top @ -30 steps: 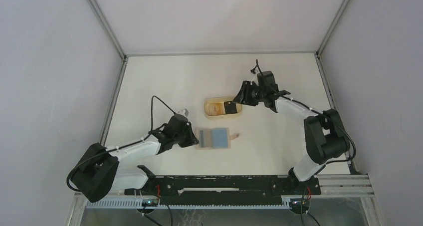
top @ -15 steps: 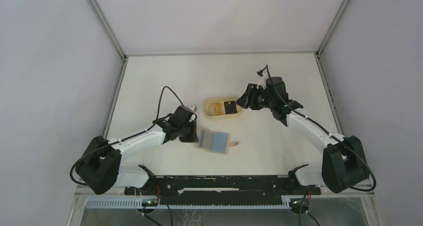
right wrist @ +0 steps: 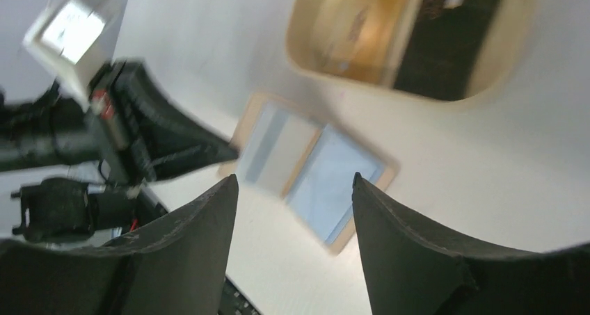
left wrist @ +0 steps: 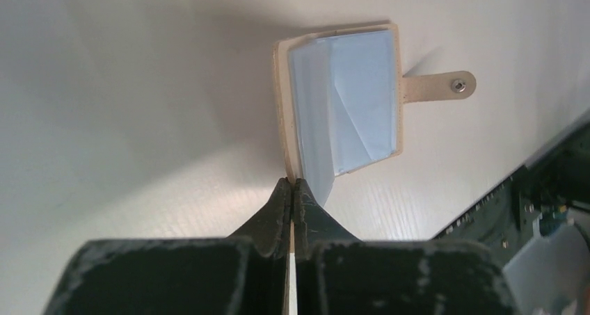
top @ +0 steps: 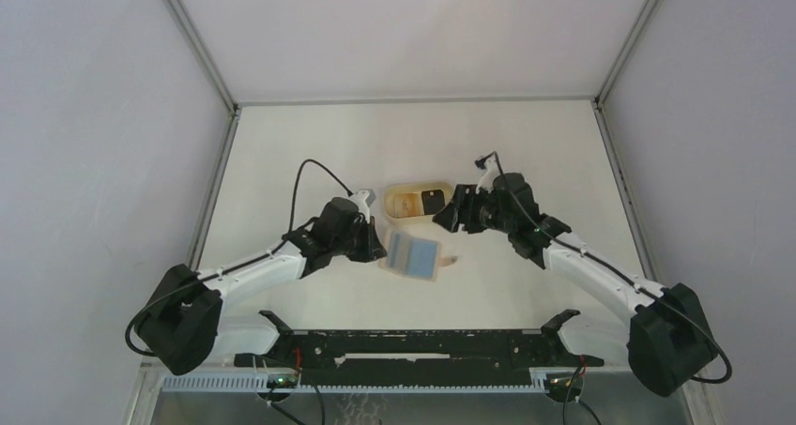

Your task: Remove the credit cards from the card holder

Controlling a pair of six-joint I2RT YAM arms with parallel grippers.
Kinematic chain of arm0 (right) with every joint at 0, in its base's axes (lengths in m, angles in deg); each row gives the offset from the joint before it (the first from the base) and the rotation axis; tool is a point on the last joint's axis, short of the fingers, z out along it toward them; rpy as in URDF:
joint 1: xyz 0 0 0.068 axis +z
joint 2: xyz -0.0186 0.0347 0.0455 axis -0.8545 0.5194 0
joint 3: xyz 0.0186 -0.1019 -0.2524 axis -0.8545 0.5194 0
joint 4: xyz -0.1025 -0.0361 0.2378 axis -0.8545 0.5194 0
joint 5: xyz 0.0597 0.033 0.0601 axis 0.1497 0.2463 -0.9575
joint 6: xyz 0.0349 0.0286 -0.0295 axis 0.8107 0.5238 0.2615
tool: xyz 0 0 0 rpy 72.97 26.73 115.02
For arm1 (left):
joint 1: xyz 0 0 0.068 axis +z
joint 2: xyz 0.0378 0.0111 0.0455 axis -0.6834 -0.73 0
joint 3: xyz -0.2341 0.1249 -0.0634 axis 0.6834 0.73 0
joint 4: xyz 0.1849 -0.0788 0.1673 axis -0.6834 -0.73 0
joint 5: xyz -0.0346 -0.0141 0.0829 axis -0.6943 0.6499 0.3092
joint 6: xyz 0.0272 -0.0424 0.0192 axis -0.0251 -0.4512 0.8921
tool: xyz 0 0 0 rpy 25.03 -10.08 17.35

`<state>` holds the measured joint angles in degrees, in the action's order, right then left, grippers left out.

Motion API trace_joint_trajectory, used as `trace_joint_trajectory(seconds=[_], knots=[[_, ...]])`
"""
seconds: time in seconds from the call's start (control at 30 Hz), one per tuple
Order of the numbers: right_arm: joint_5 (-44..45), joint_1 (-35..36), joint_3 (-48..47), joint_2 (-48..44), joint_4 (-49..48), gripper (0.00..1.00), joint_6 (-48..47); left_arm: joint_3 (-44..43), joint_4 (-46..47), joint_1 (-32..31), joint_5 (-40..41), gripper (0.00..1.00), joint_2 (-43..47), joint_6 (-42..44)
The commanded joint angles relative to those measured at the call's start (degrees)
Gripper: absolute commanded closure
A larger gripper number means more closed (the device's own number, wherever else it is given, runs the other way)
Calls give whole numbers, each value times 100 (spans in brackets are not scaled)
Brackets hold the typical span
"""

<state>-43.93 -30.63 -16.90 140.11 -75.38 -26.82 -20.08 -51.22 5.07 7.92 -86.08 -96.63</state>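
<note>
The card holder [top: 413, 255] lies open on the counter [top: 310, 153] near the middle. Its pale blue sleeves face up and its short snap tab [top: 449, 259] points right. The left hand [top: 375, 247] is clenched on the holder's left edge. From the left wrist, its closed fingertips [left wrist: 293, 184] meet at the beige cover's corner, and from above they hide that edge.

Just beyond the holder on the far side sits an oval tray [top: 388, 203]. Both credit cards are in it, the tan-brown card [top: 405, 202] on the left and the black card [top: 433, 202] on the right. The right hand [top: 446, 217] hangs over the tray's near right end with its jaws spread wide and nothing between them, and it overlaps that end of the tray from above. From the right wrist, the holder [right wrist: 306, 169] shows between its two fingers, with the tray beyond it. A black rail [top: 422, 345] runs along the counter's near edge.

A second ago the right hand was farther back, at the tray's right end, with its jaws narrower. It has since come nearer. The left hand has moved right, and the holder has shifted right and turned with it. Both cards are in the tray as before.
</note>
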Motion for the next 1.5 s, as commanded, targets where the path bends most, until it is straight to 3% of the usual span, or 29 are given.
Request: trace_joint_trajectory(seconds=[0.0,0.27,0.8,1.47], knots=[[1074,979,142,-295,-520,29,378,228,452,-48,1115,100,284,-593],[1584,1789,44,790,-1037,14,893,765,903,-401,2064,100,728,-1249],[1886,2383,-1600,2798,-605,12,746,1198,1346,-519,2109,100,991,-1555],[2109,2372,-2159,3684,-210,12,586,1524,1246,-521,2242,100,1234,-1537]])
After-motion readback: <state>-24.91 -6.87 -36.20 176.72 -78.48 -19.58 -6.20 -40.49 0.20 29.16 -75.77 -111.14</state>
